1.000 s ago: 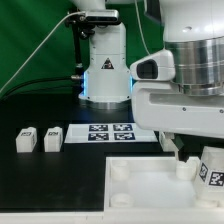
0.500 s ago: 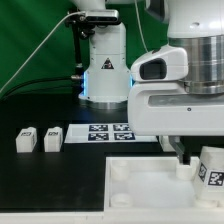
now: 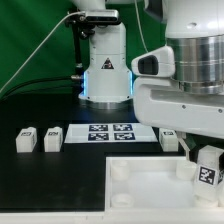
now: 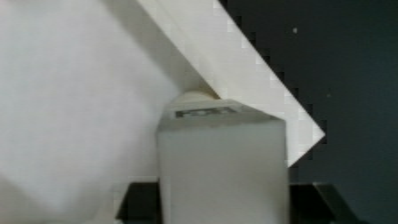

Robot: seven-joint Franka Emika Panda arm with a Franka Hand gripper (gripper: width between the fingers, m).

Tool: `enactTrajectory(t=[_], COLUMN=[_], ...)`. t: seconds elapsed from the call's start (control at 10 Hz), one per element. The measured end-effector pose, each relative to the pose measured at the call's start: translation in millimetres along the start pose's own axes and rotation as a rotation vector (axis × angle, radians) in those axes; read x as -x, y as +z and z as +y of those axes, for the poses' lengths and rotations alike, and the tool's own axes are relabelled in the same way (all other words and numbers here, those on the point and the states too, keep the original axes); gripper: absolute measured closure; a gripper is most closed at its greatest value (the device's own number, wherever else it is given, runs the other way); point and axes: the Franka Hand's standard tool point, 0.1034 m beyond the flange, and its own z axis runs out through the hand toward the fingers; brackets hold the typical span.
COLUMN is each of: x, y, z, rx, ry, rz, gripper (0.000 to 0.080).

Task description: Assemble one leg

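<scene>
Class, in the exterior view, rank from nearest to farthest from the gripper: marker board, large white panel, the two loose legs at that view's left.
1. Large white panel, beneath the gripper.
2. Marker board, mid-table.
3. Inner loose leg, view's left.
4. Outer loose leg, farthest left.

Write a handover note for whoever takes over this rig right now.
Gripper: shut on the leg, held at the white panel's near corner on the exterior view's right.
Spare legs: two loose on the exterior view's left, the second at, and a third beside the marker board.
Done: leg grasped and at the corner.
Left: seat it in the socket. Whether it is in yet cannot be told.
</scene>
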Motion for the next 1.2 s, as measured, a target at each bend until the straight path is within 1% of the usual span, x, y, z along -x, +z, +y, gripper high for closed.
enactTrajectory(t=[0.1,0.3,0.4,0.5,0.6,0.7,0.9,1.0,1.1,1.2], x=[-3.2,-4.1,-4.8,-5.1,-3.4,-2.9,-2.4,0.3,3.4,4.9], y=[0.1,1.4,1.6,1.6,1.5,1.5,2.0,1.4,1.0,1.2], z=[1.6,2.6,4.7,5.8,4.3,3.9,3.0,-3.0,-6.3,-6.5], rx=[-0.017,-0.043,-0.074,-0.094,-0.097,-0.096,-0.097,-0.093,-0.091,-0.096], ry=[0.101,0.479,0.666,0.760,0.900,0.906,0.798,0.658,0.486,0.375], rz=[-0.007,-0.029,-0.042,-0.058,-0.077,-0.078,-0.071,-0.063,-0.050,-0.043], gripper=[0.0499,0.0499,0.0499,0.0499,0.0499,0.0499,0.0499,0.0276,0.0276,0.0177])
